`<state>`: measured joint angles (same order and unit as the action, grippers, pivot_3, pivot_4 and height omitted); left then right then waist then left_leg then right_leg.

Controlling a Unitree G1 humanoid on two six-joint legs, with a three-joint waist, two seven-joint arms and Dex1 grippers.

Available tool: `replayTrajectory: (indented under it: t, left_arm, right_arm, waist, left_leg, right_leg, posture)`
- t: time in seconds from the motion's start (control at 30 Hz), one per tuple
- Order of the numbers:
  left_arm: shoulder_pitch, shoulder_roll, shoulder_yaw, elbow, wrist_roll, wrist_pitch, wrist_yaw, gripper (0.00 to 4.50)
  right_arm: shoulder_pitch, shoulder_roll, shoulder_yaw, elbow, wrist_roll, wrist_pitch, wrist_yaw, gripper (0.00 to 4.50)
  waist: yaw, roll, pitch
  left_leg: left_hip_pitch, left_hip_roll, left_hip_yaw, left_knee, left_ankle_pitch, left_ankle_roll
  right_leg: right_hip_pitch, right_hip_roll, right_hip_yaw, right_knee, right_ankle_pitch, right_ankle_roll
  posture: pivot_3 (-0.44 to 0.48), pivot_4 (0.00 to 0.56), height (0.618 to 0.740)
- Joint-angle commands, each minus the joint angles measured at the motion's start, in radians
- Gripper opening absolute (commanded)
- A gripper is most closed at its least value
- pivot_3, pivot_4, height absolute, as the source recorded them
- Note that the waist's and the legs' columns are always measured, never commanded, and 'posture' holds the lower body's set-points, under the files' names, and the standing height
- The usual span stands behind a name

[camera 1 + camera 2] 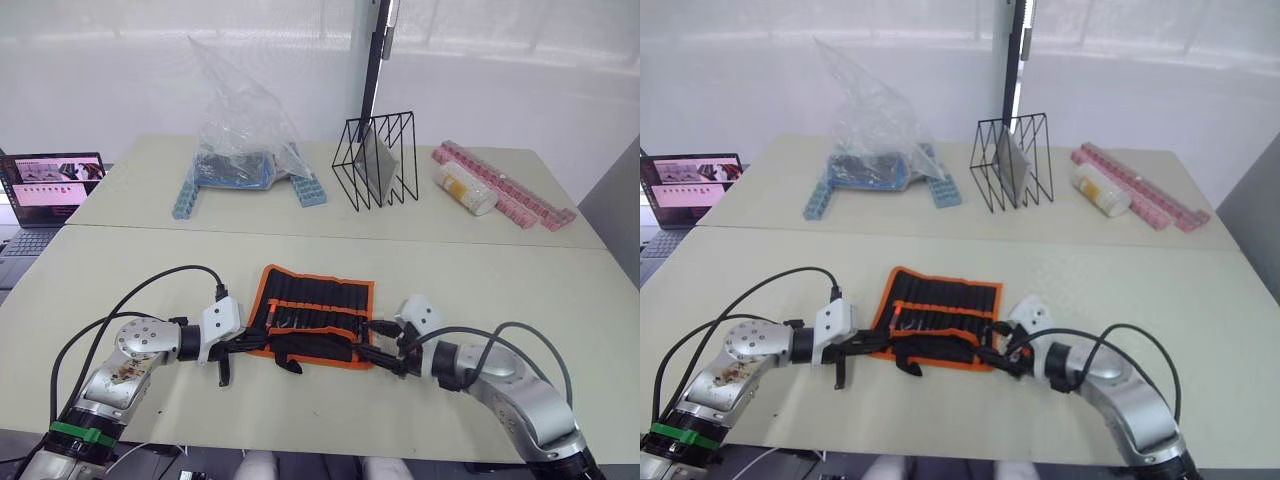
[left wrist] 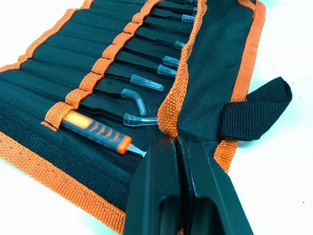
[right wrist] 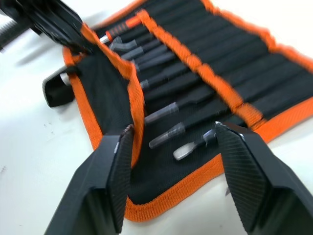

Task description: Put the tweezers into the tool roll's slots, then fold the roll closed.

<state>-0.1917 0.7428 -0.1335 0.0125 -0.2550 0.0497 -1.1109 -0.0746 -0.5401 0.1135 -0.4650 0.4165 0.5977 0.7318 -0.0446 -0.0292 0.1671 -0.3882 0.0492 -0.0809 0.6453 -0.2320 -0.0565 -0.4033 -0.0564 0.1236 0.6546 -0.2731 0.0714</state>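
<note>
your left gripper (image 2: 177, 147) is pinching the tool roll (image 1: 312, 315) flap's orange edge; your right gripper (image 3: 173, 142) is gaping wide over the slotted tweezers (image 3: 166, 132).

The tabletop (image 1: 480, 270) is pale and plain, and a thin line runs across it where two parts meet. Behind it stands a white wall (image 1: 120, 70) with soft light on it (it looks bright and even). A dark pole (image 1: 376, 60) goes up near the middle. An open laptop (image 1: 40, 200) sits off to the left side. At the back rest a clear plastic bag (image 1: 235, 120), a black wire rack (image 1: 380, 160) and some pink blocks (image 1: 510, 190).
</note>
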Motion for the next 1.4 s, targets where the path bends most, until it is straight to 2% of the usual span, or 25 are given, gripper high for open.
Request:
replayTrajectory:
  t: [0.03,0.13,0.2,0.4,0.73,0.93,1.1,1.2,1.4]
  left_arm:
    - [-0.009,0.012,0.029,0.003,0.009,-0.004,0.000,0.00]
    - [-0.011,0.014,0.027,0.004,0.011,-0.006,-0.003,0.00]
    - [-0.011,0.014,0.026,0.003,0.012,-0.005,-0.005,0.00]
    - [-0.014,0.016,0.029,0.003,0.014,-0.005,-0.005,0.00]
    - [-0.015,0.006,0.051,-0.007,0.012,-0.015,0.017,0.00]
    - [0.016,0.019,0.126,-0.077,-0.070,0.070,0.017,1.98]
    - [0.080,0.031,0.225,-0.192,-0.192,0.183,0.012,3.61]
    - [0.096,0.016,0.246,-0.231,-0.240,0.221,0.017,3.61]
    - [0.121,-0.062,0.202,-0.277,-0.257,0.247,0.063,1.75]
  right_arm:
    - [-0.006,-0.011,-0.023,-0.078,0.031,-0.098,0.064,2.61]
    - [-0.017,-0.012,0.012,-0.082,0.029,-0.116,0.097,2.61]
    - [-0.027,0.004,0.069,-0.058,0.005,-0.139,0.114,2.07]
    - [-0.079,0.045,0.199,0.065,-0.135,-0.221,0.095,0.10]
    - [-0.104,0.065,0.225,0.163,-0.216,-0.169,0.039,0.04]
    - [-0.106,0.069,0.239,0.169,-0.208,-0.128,0.060,0.00]
    - [-0.113,0.075,0.240,0.177,-0.212,-0.125,0.065,0.00]
    - [-0.115,0.074,0.241,0.181,-0.214,-0.123,0.069,0.00]
    - [-0.116,0.072,0.245,0.179,-0.219,-0.120,0.075,0.00]
  waist:
    - [0.000,0.000,0.000]
    - [0.000,0.000,0.000]
    - [-0.001,0.000,0.000]
    - [-0.001,0.000,0.000]
    - [0.000,0.000,0.000]
    - [-0.001,0.000,0.000]
    - [-0.003,0.000,0.000]
    - [-0.002,0.000,0.000]
    - [-0.002,0.000,0.000]
  left_leg:
    - [0.000,0.000,0.000,0.000,0.000,0.000]
    - [0.000,0.000,0.000,0.000,0.000,0.000]
    - [0.000,0.000,0.000,0.000,0.000,0.000]
    - [0.000,0.000,0.000,0.000,0.000,0.000]
    - [0.000,0.000,0.000,0.000,0.000,0.000]
    - [0.000,0.000,0.000,0.000,0.000,0.000]
    - [0.000,0.000,0.000,0.000,0.000,0.000]
    - [0.000,0.000,0.000,0.000,0.000,0.000]
    - [0.000,0.000,0.000,0.000,0.000,0.000]
  right_leg:
    - [0.000,0.000,0.000,0.000,0.000,0.000]
    - [0.000,0.000,0.000,0.000,-0.001,0.002]
    - [0.000,0.000,0.000,0.000,-0.001,0.002]
    - [0.000,0.000,0.000,0.000,-0.001,0.002]
    - [0.000,0.000,0.000,0.000,-0.001,0.000]
    - [0.000,0.000,0.000,0.000,0.000,0.000]
    - [-0.001,0.000,0.000,0.000,-0.001,0.001]
    - [0.000,0.000,0.000,0.000,-0.001,0.001]
    - [0.000,0.000,0.000,0.000,-0.001,0.000]
  posture:
    - [0.000,0.150,0.718]
    - [0.000,0.150,0.718]
    - [0.000,0.150,0.718]
    - [0.000,0.150,0.718]
    - [0.000,0.150,0.718]
    - [0.000,0.150,0.718]
    - [0.000,0.150,0.718]
    - [0.000,0.150,0.718]
    - [0.000,0.150,0.718]
